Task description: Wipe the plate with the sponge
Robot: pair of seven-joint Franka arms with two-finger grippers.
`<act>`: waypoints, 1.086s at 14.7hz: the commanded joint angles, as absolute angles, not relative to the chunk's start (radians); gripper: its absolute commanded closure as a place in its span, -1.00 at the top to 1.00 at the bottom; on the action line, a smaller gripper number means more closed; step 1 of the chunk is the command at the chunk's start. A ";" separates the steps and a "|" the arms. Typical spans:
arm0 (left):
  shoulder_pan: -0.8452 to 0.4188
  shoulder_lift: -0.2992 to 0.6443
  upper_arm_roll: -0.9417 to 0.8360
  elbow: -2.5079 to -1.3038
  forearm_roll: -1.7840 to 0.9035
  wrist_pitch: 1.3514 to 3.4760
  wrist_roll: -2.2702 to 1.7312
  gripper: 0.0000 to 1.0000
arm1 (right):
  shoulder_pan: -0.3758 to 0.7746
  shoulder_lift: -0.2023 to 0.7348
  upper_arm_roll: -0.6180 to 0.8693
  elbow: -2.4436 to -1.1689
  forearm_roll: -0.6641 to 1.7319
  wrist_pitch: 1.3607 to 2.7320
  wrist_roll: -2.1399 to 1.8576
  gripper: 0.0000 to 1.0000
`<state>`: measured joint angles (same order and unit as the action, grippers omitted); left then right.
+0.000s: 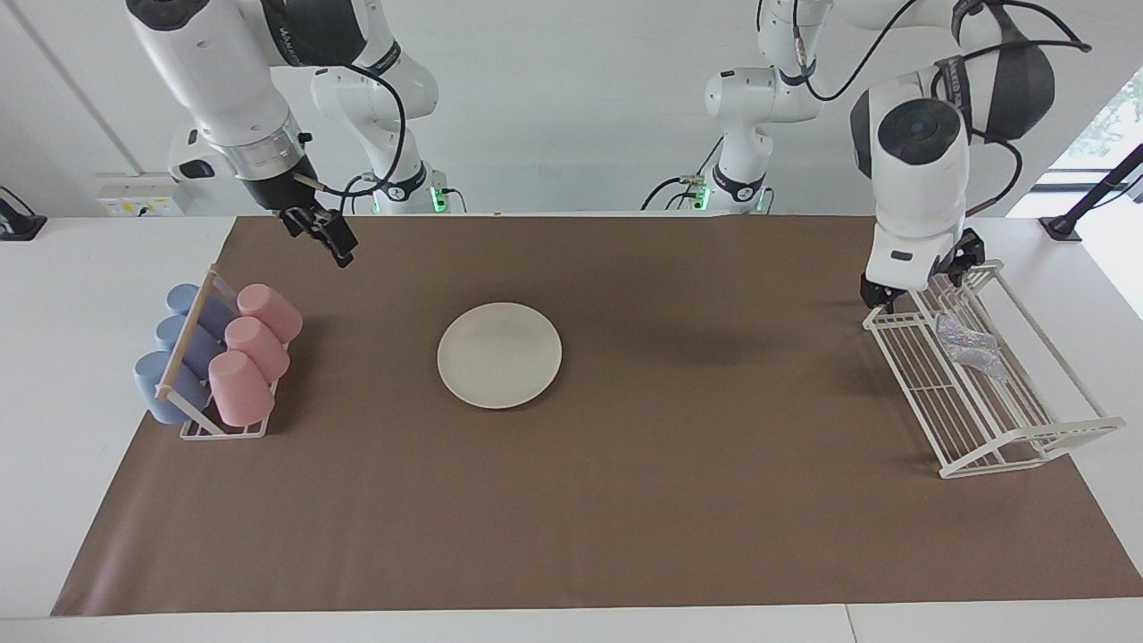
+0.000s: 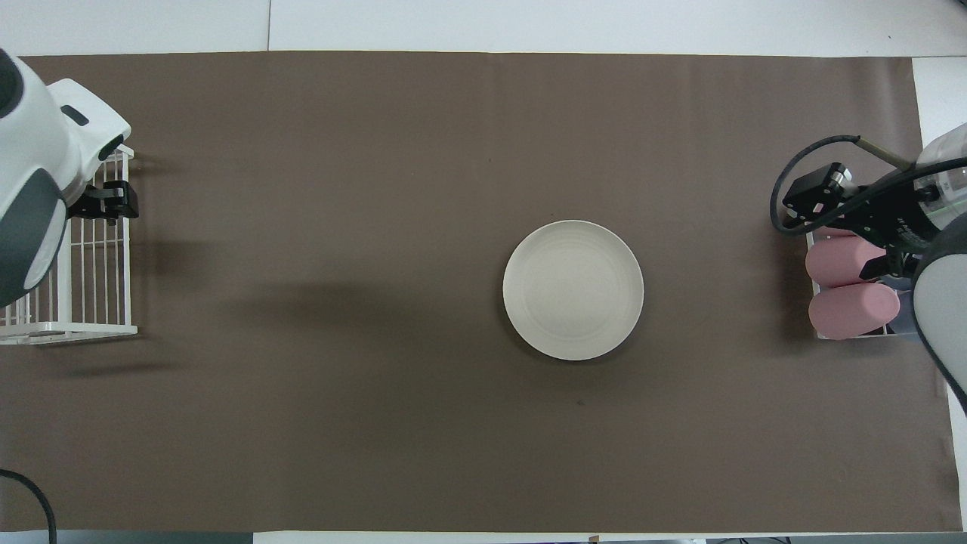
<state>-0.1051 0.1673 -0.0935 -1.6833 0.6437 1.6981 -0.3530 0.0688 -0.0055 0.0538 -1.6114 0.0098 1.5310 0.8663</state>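
Grippers (image 1: 920, 284) (image 1: 326, 234) open, holding nothing

From my station I see a white tabletop (image 1: 80, 420) covered across most of the frame by a brown mat (image 1: 625, 500). A plain white wall (image 1: 571, 107) fills the top. At the upper right edge, daylight comes through what may be a window (image 1: 1103, 125). A wall socket box (image 1: 138, 201) sits upper left.
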 commanded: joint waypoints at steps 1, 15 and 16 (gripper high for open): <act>-0.112 0.230 -0.083 -1.684 0.800 1.750 -0.367 1.00 | 0.132 -0.020 0.064 -1.617 0.020 1.532 1.113 1.00; -0.074 0.272 -0.077 -1.758 0.911 1.789 -0.460 0.85 | 0.342 0.050 0.074 -1.638 0.104 1.804 1.638 1.00; -0.065 0.272 -0.077 -1.759 0.911 1.787 -0.460 0.77 | 0.374 0.073 0.074 -1.614 0.101 1.815 1.690 1.00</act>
